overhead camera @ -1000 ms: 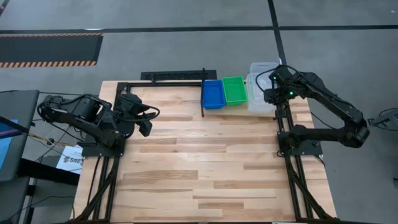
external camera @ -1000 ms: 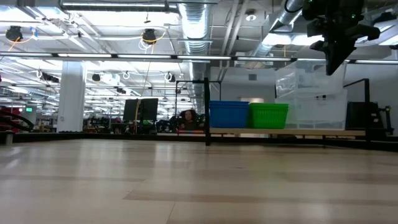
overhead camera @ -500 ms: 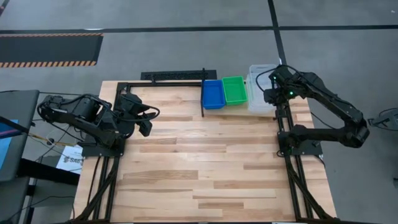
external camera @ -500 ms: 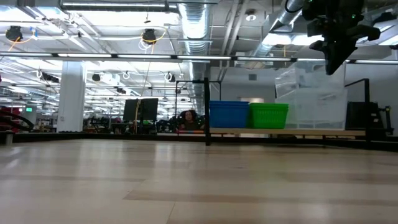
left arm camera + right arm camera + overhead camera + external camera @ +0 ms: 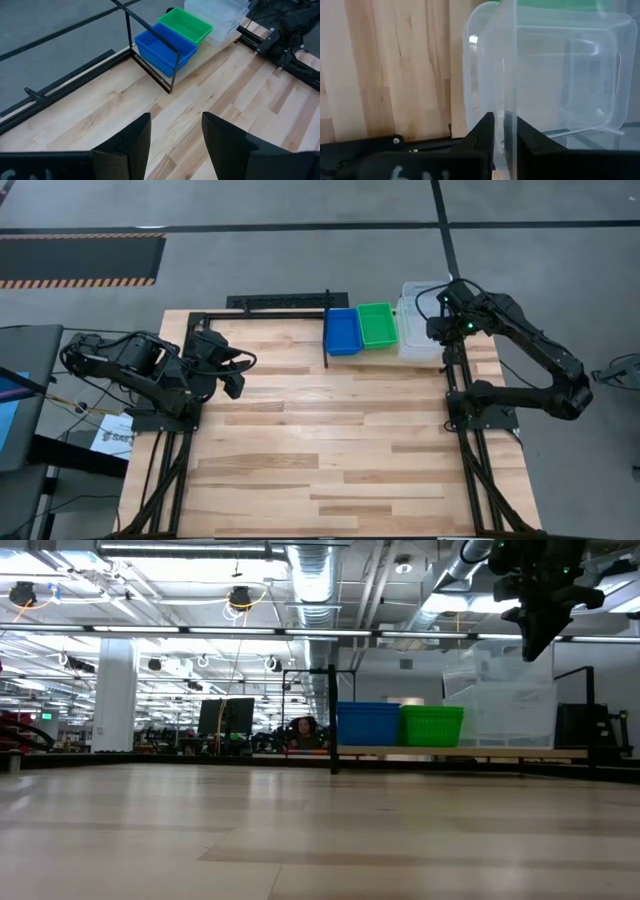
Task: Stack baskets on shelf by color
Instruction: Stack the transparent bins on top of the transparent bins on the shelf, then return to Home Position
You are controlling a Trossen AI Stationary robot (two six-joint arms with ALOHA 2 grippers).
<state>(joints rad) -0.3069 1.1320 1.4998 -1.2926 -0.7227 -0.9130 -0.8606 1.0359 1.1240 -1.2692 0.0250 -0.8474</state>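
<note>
At the upper right of the counter (image 5: 330,440), the shelf (image 5: 400,352) carries blue (image 5: 342,330), green (image 5: 377,324) and clear baskets (image 5: 415,330). My right hand (image 5: 440,330) straddles the clear rim, fingers barely apart. My left hand (image 5: 232,385) hovers mid-left, fingers apart.

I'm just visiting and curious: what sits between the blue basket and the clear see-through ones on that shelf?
The green baskets sit between the blue baskets and the clear baskets, side by side on the shelf. The high view shows it best.
</note>
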